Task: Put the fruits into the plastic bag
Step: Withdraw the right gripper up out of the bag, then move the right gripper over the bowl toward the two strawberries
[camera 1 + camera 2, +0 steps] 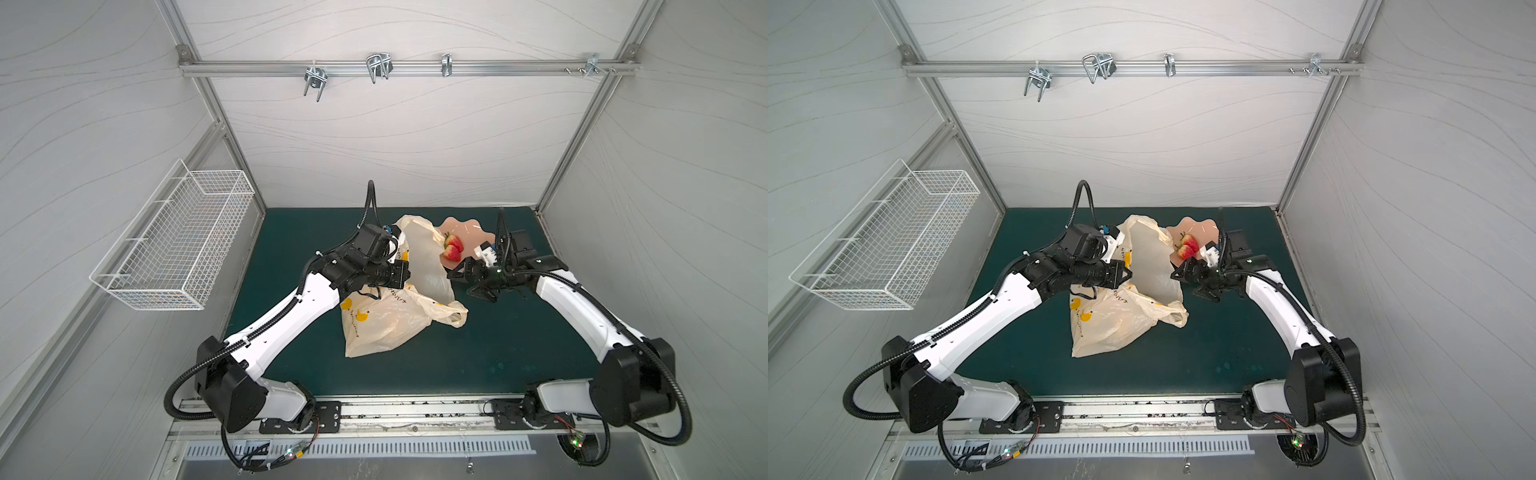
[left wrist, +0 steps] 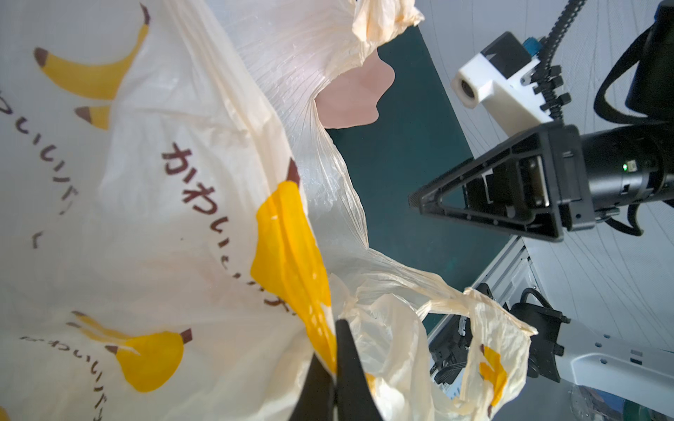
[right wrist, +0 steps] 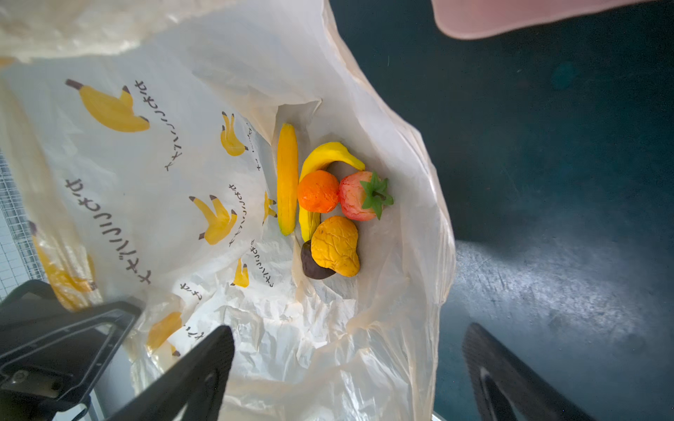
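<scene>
The left arm (image 1: 291, 316) is reaching from the near left corner of the bench (image 1: 274, 257) toward its middle, with the elbow bent and the wrist held level. The left gripper (image 1: 402, 273) is pointing toward the right edge and pinching its fingers (image 2: 350, 371) together on a fold of the plastic bag (image 1: 386, 328). The right arm (image 1: 582, 307) is stretching from the near right corner toward the middle of the bench. The right gripper (image 1: 469, 286) is facing the left one, jaws standing wide apart and gripping nothing.

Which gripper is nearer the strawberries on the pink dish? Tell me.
Right. The right gripper hangs open beside the strawberries, by the pink dish. The left gripper, shut on the plastic bag, is across the bag's mouth.
</scene>
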Motion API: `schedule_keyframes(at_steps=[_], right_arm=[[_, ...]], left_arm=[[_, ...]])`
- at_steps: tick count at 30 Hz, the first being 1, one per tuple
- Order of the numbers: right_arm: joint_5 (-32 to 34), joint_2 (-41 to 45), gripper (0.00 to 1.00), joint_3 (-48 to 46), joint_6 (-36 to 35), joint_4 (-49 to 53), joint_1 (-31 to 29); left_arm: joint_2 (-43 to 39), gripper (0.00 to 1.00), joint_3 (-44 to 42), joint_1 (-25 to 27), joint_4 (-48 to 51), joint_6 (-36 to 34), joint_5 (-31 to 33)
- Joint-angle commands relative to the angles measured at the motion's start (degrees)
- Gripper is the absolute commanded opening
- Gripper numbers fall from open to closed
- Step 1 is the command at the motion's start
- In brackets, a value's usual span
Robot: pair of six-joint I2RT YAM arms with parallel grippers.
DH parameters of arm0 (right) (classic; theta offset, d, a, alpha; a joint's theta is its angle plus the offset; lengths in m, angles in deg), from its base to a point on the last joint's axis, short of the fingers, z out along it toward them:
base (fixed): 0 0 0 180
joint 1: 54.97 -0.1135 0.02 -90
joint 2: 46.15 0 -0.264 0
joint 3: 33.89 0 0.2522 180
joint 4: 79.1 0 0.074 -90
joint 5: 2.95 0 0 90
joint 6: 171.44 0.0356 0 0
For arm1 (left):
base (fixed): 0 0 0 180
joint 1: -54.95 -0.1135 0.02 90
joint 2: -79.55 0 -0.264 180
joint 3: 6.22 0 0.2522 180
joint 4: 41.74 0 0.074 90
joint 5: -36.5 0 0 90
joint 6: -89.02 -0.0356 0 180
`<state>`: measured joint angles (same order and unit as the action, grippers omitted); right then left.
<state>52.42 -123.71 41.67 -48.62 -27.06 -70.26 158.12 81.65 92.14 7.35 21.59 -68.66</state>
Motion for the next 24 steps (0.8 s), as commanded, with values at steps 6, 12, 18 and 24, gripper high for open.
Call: schedule_keyframes(at_steps=[6, 12, 18, 24], right_arm=[[4.2, -5.3, 0.98, 7.2, -5.1, 5.0, 3.3], [7.5, -10.4, 0.97, 12.9, -7.9, 6.9, 4.5], [10.1, -14.6, 0.97, 17.1, -10.2, 7.3, 5.2], [13.1, -17.1, 0.98, 19.6, -13.0, 6.9, 5.2]], left_arm=[[-1.5, 0.0, 0.6, 0.2, 0.2, -0.9, 0.4], [-1.7, 0.0, 0.7, 0.2, 0.3, -0.9, 0.3], [-2.3, 0.0, 0.2, 0.2, 0.4, -0.6, 0.4], [-2.7, 0.0, -0.6, 0.1, 0.4, -0.2, 0.4]])
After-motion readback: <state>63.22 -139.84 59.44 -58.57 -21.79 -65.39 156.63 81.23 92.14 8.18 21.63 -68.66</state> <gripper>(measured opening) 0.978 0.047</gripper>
